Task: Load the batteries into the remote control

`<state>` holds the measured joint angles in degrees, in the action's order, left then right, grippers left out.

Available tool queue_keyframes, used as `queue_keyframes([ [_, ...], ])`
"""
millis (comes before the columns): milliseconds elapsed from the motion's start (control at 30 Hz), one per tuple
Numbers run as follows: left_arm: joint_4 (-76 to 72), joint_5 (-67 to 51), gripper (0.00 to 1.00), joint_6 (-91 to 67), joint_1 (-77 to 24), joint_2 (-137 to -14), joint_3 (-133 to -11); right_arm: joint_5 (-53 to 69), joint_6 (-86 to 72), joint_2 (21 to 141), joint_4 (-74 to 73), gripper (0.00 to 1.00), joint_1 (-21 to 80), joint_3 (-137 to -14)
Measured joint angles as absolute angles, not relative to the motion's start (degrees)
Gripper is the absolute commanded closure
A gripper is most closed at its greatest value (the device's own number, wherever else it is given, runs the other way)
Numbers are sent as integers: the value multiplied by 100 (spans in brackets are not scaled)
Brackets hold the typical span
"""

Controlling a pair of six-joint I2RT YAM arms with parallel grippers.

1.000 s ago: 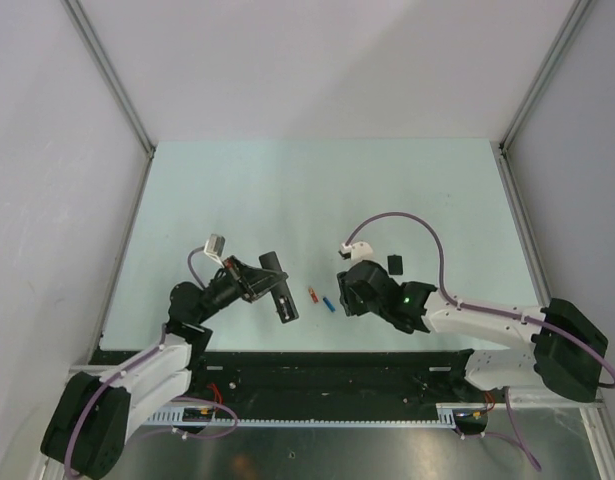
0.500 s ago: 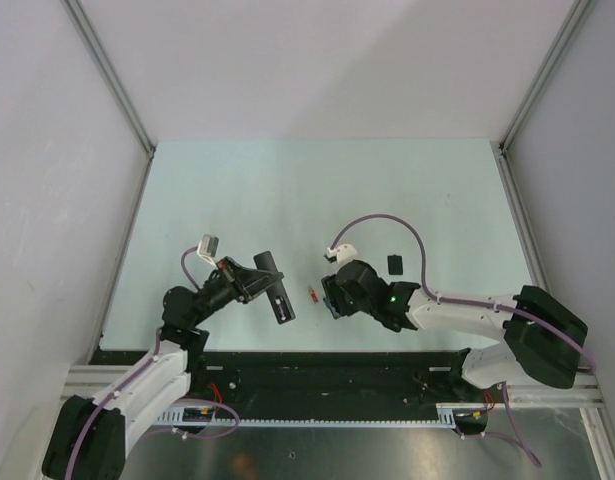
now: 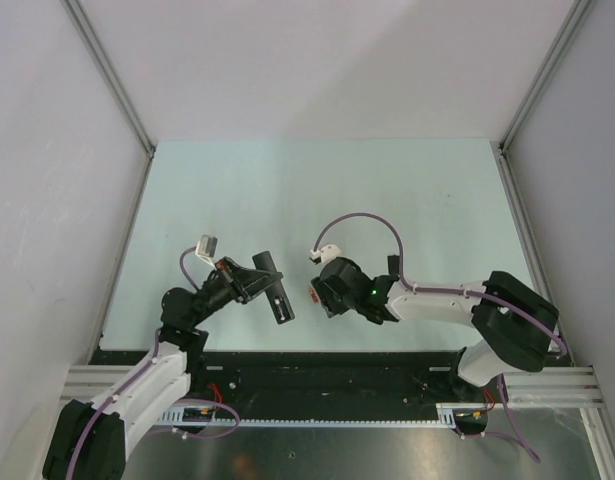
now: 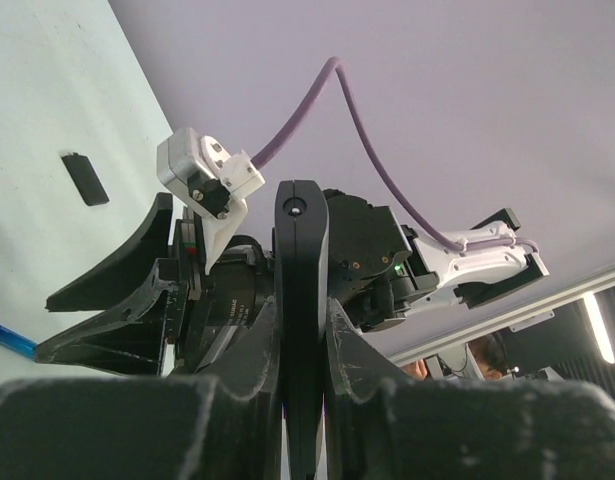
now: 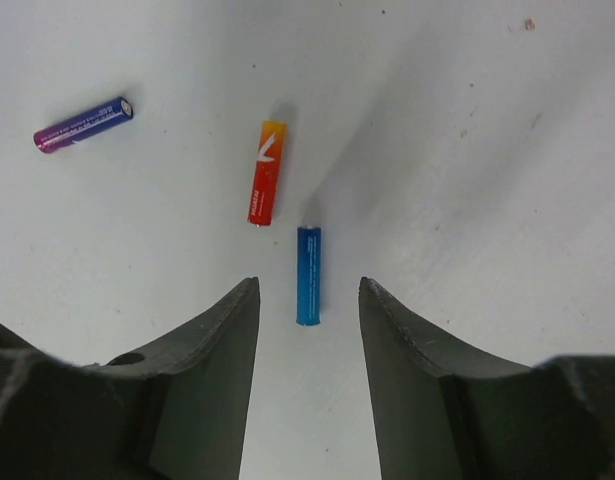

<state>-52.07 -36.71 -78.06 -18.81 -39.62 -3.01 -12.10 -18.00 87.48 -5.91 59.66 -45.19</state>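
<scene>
Right jaws are standing spread over the surface [image 5: 507, 140], with the blue battery [image 5: 308, 275] lying between their tips, clear of both. Red-orange battery [image 5: 266, 172] is lying at its 11 o'clock, purple battery [image 5: 83, 124] at 10 o'clock. Left jaws are pinching the remote [image 4: 300, 300].

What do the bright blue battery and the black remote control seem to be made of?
Bright blue battery: probably a metal cell inside a glossy printed wrap, as it has even colour and faint lettering along its side. Remote control: seemingly moulded black plastic, smooth with a dull sheen and a rounded end.
</scene>
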Motion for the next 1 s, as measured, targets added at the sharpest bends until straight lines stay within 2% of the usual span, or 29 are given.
queue_keyframes([
  [367, -5166, -3675, 100, -7806, -1881, -3892, -298, -1192, -1568, 9089, -836, 57, 5964, -4757],
  [633, -5146, -3677, 100, -7804, -1881, -3854, -298, -1135, -1308, 9177, -1024, 68, 5951, -4757],
  [900, -5122, -3734, 100, -7811, -1881, -3745, -298, -939, -928, 9378, -1184, 68, 5859, -4960],
  [967, -5124, -3776, 100, -7817, -1881, -3728, -298, -893, -812, 9419, -1238, 71, 5848, -5028],
  [1000, -5122, -3789, 100, -7822, -1881, -3717, -298, -873, -742, 9421, -1271, 79, 5846, -5039],
])
